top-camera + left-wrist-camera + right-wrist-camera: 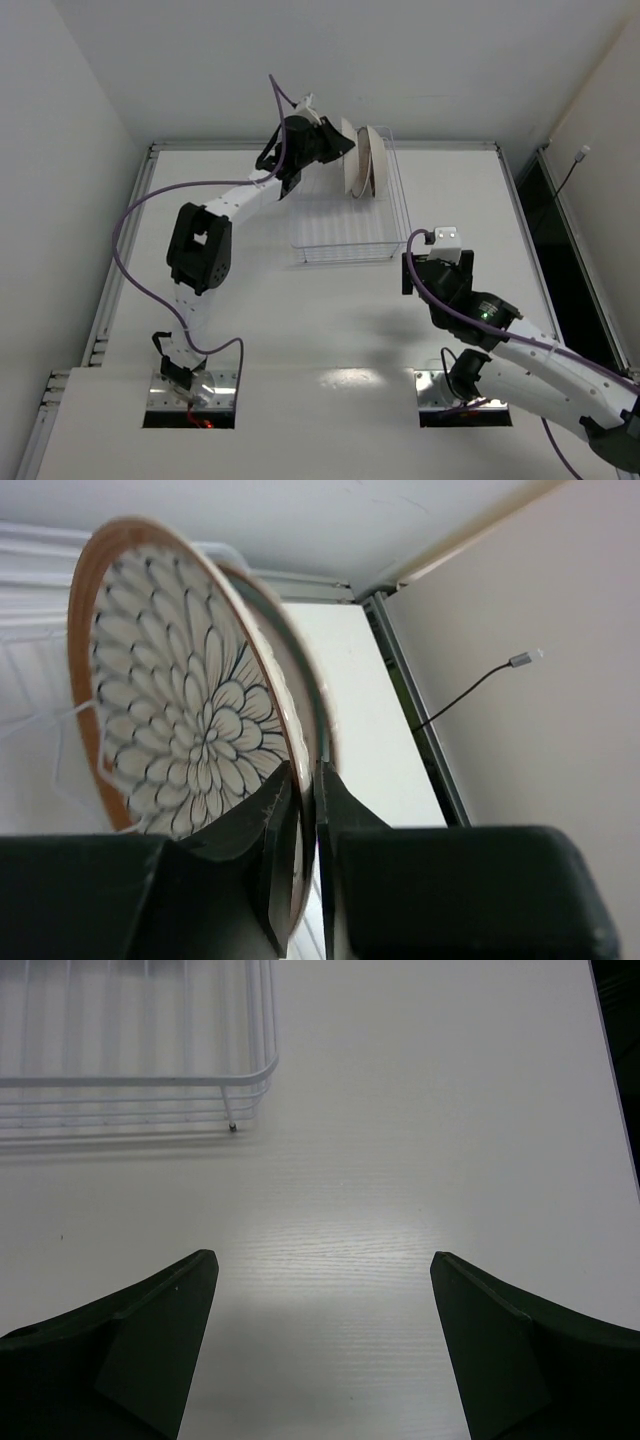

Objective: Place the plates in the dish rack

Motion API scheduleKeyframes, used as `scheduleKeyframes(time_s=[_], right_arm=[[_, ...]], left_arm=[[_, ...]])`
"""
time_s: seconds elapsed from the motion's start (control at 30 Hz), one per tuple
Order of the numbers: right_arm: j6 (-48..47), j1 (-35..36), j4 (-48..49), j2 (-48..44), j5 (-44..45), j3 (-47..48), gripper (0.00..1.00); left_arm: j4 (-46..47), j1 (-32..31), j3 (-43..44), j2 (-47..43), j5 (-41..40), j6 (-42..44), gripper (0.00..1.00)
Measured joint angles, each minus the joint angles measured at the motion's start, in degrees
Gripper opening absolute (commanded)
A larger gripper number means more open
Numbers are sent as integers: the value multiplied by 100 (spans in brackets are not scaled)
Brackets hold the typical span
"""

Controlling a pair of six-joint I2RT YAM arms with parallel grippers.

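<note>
**Step in hand:** a plate is being seated in the dish rack.
- The left claw [305, 802] is closed on the rim of a petal-patterned plate [180, 710], with the rim pinched between both fingers.
- This plate is held on edge at the far end of the dish rack [345, 256], just beside a second plate [312, 685] that also stands upright.
- A third plate cannot be made out separately.
- Whether the lower rim is bedded in a slot cannot be told. It is hidden in the wrist view and too small in the overhead view.

**Right claw** [322, 1257]: spread wide with nothing in it, hovering over the bare table [420, 1110] by the rack's near right corner.

**Orientation:**
- The discs are upright, with a slight lean noted from above.
- Seen edge-on from overhead, each edge line runs near to far, so the faces are turned left and right across the rack.
- The rack's long axis appears to run near to far as well.
- Which side the patterned face looks toward is not settled from overhead.

**Next move, as judged:**
- Seating in the divider should be confirmed first.
- The fingers should then be eased apart only a little and drawn back along the plate's own plane.
- That way the rim is not dragged and the neighbouring plate is not knocked.
</note>
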Motion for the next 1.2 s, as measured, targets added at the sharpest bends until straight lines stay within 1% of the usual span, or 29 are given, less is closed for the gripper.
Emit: scheduleKeyframes(time_s=[0.07,0.2,0.27,0.47,0.63,0.73,0.77,0.8,1.0,1.2], right_arm=[[0,0,4,0,0,0,86],[0,0,4,37,0,0,86],[0,0,2,46,0,0,86],[0,0,4,46,0,0,86],[0,0,4,46,0,0,86],[0,0,4,46,0,0,86],[0,0,4,46,0,0,86],[0,0,4,46,0,0,86],[0,0,4,81,0,0,86],[-2,0,4,103,0,0,86]], left_arm=[[-264,-46,481,186,39,129,10],[-614,-138,1392,605,175,330,19],[-640,-173,1545,686,232,378,19],[-647,-190,1532,693,267,468,19],[-345,-190,1067,603,273,485,19],[-144,-181,614,487,262,481,26],[-90,-173,529,474,260,472,31],[-4,-164,420,455,258,463,33],[485,-109,-260,245,251,407,33],[535,-74,-776,83,186,378,30]])
